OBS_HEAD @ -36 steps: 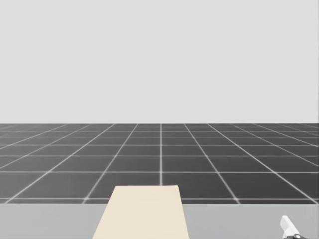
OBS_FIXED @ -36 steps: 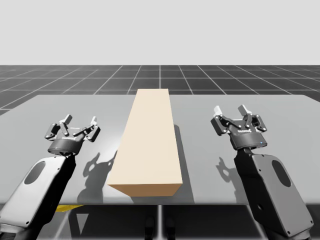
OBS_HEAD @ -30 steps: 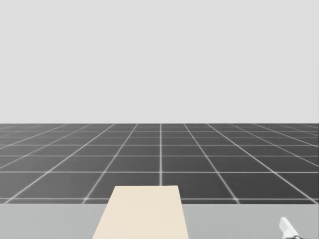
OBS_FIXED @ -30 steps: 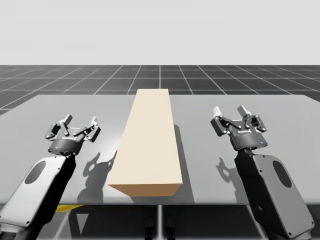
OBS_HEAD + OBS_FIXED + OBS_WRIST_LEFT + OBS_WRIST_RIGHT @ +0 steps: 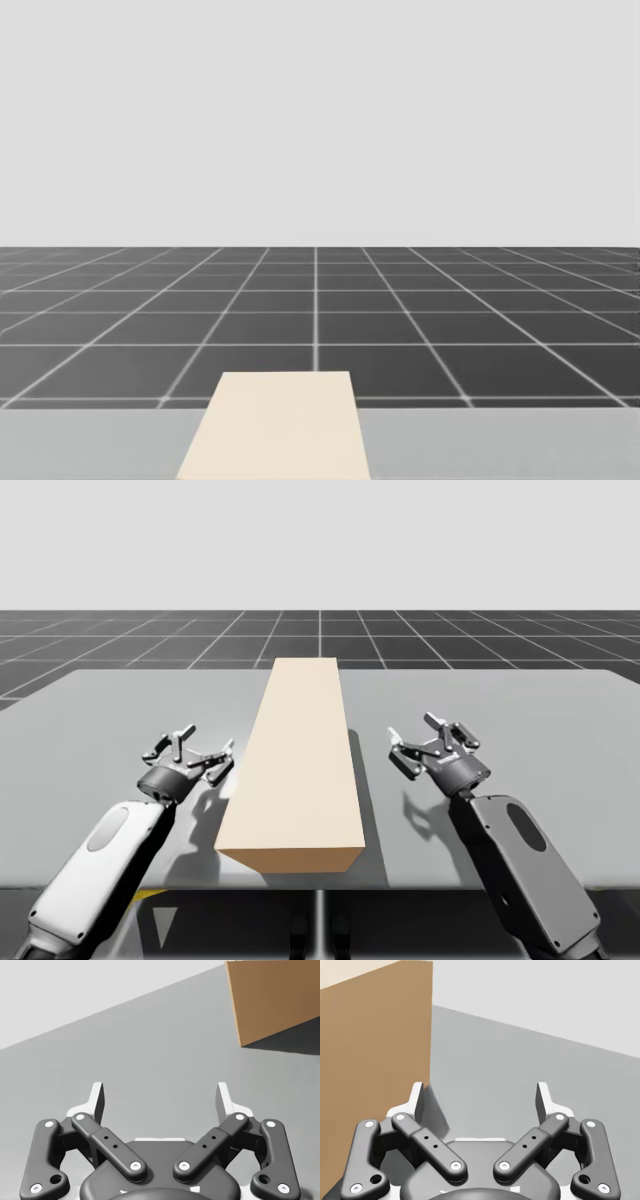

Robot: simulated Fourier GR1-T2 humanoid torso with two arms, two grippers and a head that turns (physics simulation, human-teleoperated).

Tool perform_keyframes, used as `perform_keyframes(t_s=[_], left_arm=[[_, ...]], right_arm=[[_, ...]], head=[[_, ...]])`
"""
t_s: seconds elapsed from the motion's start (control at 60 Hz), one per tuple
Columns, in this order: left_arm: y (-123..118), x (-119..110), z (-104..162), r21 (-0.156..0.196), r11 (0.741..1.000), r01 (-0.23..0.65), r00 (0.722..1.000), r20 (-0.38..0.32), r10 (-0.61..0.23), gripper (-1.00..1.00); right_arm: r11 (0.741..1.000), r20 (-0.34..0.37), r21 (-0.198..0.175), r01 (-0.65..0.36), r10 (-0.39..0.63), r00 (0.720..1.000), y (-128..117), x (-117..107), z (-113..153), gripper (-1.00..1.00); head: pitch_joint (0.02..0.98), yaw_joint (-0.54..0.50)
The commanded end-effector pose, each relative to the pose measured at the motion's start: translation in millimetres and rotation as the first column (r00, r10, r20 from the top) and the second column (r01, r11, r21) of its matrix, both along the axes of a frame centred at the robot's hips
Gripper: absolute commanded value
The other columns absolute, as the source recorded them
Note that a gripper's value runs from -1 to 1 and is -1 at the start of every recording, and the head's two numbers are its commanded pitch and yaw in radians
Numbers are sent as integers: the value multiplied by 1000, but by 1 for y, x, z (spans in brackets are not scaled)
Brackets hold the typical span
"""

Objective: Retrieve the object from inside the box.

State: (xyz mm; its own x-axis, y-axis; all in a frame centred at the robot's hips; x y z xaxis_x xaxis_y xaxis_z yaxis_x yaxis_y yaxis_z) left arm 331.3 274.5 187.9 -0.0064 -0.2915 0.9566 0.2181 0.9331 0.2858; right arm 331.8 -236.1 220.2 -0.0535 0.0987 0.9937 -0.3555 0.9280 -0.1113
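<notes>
since both arms have swung inward from nearer the side edges of the bench (image 5: pixel 540 710), left gripper (image 5: pixel 197 749) and right gripper (image 5: pixel 424 742) now flank the long tan box (image 5: pixel 300 760), close beside it, fingers spread, holding nothing. box, open on its left side, runs down the bench middle, front edge to well short of far edge; object inside is hidden, so reaching into it likely comes next.

I see a flat grey table (image 5: pixel 560 720) standing on a dark gridded floor (image 5: pixel 120 640). One long tan box (image 5: pixel 298 750) lies directly on it, running lengthwise down the middle, from near the front edge to well short of the far edge.
</notes>
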Motion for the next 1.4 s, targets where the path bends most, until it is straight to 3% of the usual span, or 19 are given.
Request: perform_keyframes(t_s=[0.017, 0.05, 0.217, 0.267, 0.35, 0.433, 0.517, 0.55, 0.667, 0.767, 0.933, 1.167, 1.183, 1.35, 1.367, 1.383, 1.4], left_arm=[[-52, -17, -12, 37, 986, 161, 987, -30, -160, -1000], [-57, -20, -13, 51, 984, 171, 985, -27, -170, -1000], [-82, -31, -17, -3, 963, 270, 961, -62, -270, -1000], [-94, -38, -21, 20, 949, 315, 946, -82, -312, -1000], [-107, -48, -21, 14, 931, 366, 927, -89, -363, -1000], [-118, -54, -18, -72, 904, 420, 898, -110, -426, -1000], [-128, -53, -20, -112, 881, 459, 872, -133, -471, -1000], [-131, -49, -23, -89, 879, 468, 872, -116, -475, -1000], [-129, -27, -32, -126, 869, 479, 859, -136, -493, -1000], [-124, -8, -41, -113, 879, 464, 868, -140, -476, -1000], [-124, 15, -49, -133, 889, 437, 877, -155, -454, -1000], [-134, 40, -65, -204, 868, 452, 843, -219, -491, -1000], [-135, 43, -68, -221, 863, 455, 836, -227, -499, -1000], [-143, 47, -76, -225, 848, 479, 813, -249, -526, -1000], [-143, 46, -77, -222, 852, 475, 817, -247, -520, -979], [-143, 46, -77, -217, 856, 469, 822, -247, -513, -448], [-143, 45, -78, -219, 854, 472, 820, -248, -516, 677]], right_arm=[[987, -7, -37, -159, 159, 987, 30, -11, -14, -1000], [983, -5, -42, -178, 178, 984, 34, -12, -16, -1000], [956, 15, -63, -285, 287, 958, 50, -19, -22, -1000], [953, 21, -68, -296, 298, 954, 52, -20, -23, -1000], [953, 25, -73, -295, 297, 954, 52, -20, -24, -1000], [952, 26, -78, -297, 300, 954, 52, -19, -24, -1000], [949, 27, -86, -303, 306, 952, 53, -19, -25, -1000], [948, 29, -88, -307, 311, 950, 54, -20, -25, -1000], [945, 39, -90, -314, 318, 947, 55, -21, -24, -1000], [944, 47, -95, -316, 322, 946, 56, -22, -24, -1000], [942, 57, -100, -320, 326, 944, 58, -23, -24, -1000], [942, 70, -106, -319, 327, 942, 58, -24, -23, -1000], [942, 71, -106, -320, 328, 942, 58, -24, -22, -1000], [941, 76, -115, -318, 327, 942, 58, -25, -22, -1000], [941, 76, -116, -318, 327, 942, 58, -25, -22, -1000], [941, 76, -117, -318, 327, 942, 58, -25, -22, -1000], [941, 75, -118, -317, 327, 942, 58, -25, -22, -1000]], head=[[132, -16], [134, -17], [131, -27], [131, -29], [133, -32], [135, -33], [137, -29], [140, -26], [148, -14], [158, -8], [169, -5], [183, -6], [186, -8], [200, -8], [200, -7], [201, -7], [202, -6]])
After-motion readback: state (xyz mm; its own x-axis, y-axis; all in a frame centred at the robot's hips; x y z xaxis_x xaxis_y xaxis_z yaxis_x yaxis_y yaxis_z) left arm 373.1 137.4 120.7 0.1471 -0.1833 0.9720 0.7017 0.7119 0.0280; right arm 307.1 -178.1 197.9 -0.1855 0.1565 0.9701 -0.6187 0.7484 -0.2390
